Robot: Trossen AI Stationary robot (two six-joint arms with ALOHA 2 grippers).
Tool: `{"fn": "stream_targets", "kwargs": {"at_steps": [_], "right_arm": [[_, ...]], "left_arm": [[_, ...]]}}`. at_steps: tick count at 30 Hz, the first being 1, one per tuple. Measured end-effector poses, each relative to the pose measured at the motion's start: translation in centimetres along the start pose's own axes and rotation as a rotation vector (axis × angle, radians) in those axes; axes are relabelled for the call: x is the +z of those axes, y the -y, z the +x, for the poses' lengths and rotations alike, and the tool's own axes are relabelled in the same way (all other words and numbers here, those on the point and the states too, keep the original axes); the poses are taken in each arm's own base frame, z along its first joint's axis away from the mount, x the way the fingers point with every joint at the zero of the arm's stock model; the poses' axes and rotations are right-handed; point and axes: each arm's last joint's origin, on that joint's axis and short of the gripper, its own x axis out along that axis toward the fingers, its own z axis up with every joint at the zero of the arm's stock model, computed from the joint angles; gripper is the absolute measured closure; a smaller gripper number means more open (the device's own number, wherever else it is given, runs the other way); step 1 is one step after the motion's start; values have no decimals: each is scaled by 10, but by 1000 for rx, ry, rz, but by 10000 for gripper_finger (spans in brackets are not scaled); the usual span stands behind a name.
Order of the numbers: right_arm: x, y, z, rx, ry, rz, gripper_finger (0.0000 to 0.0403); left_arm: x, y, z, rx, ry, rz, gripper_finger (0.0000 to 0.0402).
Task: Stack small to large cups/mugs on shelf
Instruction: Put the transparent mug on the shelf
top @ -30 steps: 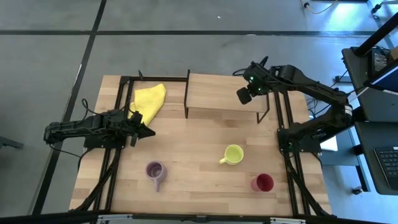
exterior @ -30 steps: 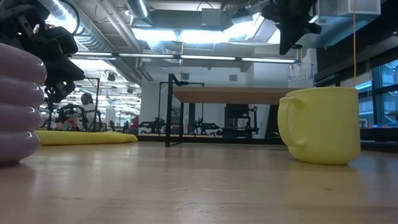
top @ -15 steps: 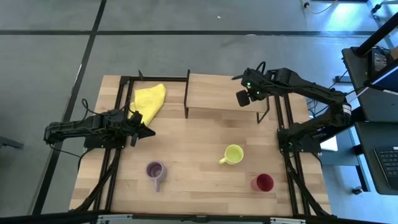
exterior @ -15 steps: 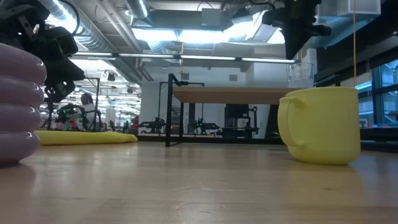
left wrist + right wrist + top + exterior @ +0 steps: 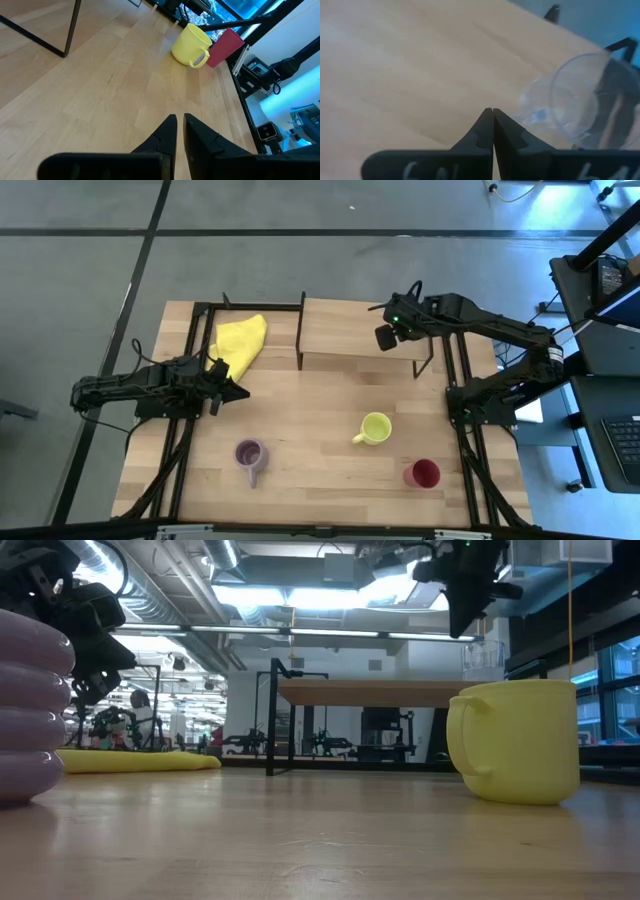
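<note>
2 grippers, both pinched shut and empty: right gripper (image 5: 493,114) above the shelf (image 5: 345,330) beside the clear glass (image 5: 570,102), left gripper (image 5: 179,120) waiting.

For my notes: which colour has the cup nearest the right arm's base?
Dark red cup; high view.

High view looks straight down, so you get the whole counter (image 5: 300,430) plus surrounding floor. Low view sits at counter height, facing level across it into the room; yellow-green mug (image 5: 515,740) is close to the lens, shelf (image 5: 375,692) farther back, both also in the high view. Left wrist view faces along the counter toward that same mug and the dark red cup (image 5: 225,47). Right wrist view is very near the shelf board, clear glass (image 5: 570,100) in shot.
</note>
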Motion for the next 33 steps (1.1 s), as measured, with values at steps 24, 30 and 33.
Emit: {"fn": "stream_targets", "kwargs": {"at_steps": [24, 30, 33], "right_arm": [[-6, -8, 16, -144, -47, -41, 399], [-16, -10, 11, -179, -60, -23, 399], [-19, -12, 9, -188, -59, -12, 399]], "left_arm": [[0, 0, 0, 1, 0, 0, 374], [0, 0, 0, 0, 0, 0, 374], [0, 0, 0, 0, -1, 0, 374]]}}
